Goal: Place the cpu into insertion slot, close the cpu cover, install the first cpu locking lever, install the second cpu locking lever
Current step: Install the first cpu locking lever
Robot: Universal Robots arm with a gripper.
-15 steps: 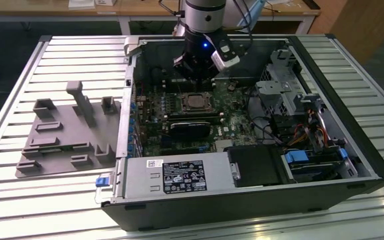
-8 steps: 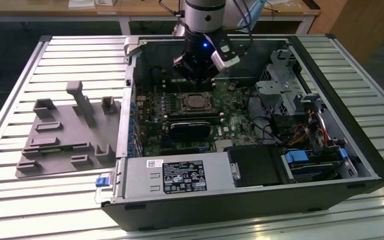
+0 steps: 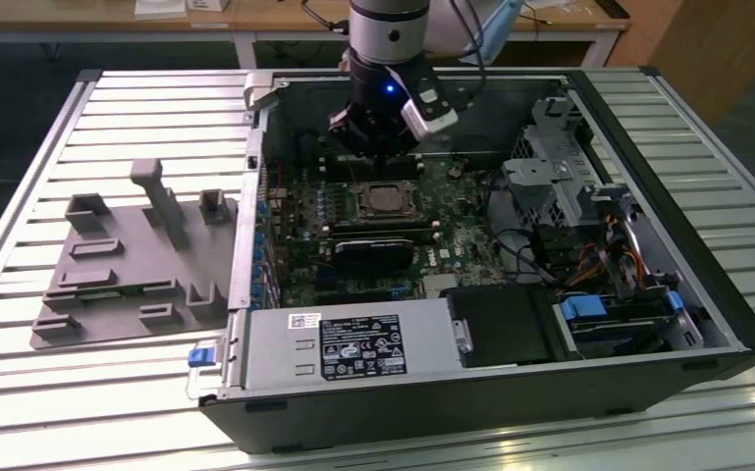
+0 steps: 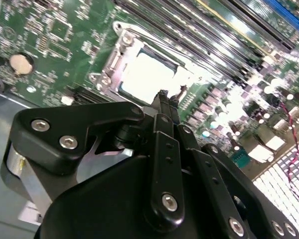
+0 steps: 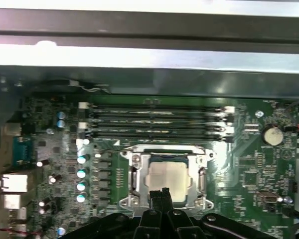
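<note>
The cpu (image 5: 165,177) lies in the insertion slot (image 5: 131,201), its silver-grey top facing up; it also shows in the second wrist view (image 4: 148,74) and in the exterior view (image 3: 381,199). The cpu cover (image 5: 135,172) lies flat around the chip as a silvery frame (image 4: 115,55). My gripper (image 5: 162,192) hangs just above the near edge of the socket, fingers pressed together and holding nothing; the tips (image 4: 170,94) hover over the chip's edge. In the exterior view the gripper (image 3: 374,155) sits low inside the case behind the socket. I can make out a metal locking lever beside the socket.
Long memory slots (image 5: 154,122) run beside the socket and a coin battery (image 5: 272,134) sits nearby. The open case (image 3: 730,324) has a power supply (image 3: 350,348) in front, a drive cage (image 3: 587,206) on the exterior view's right, and a grey fixture (image 3: 129,265) outside on its left.
</note>
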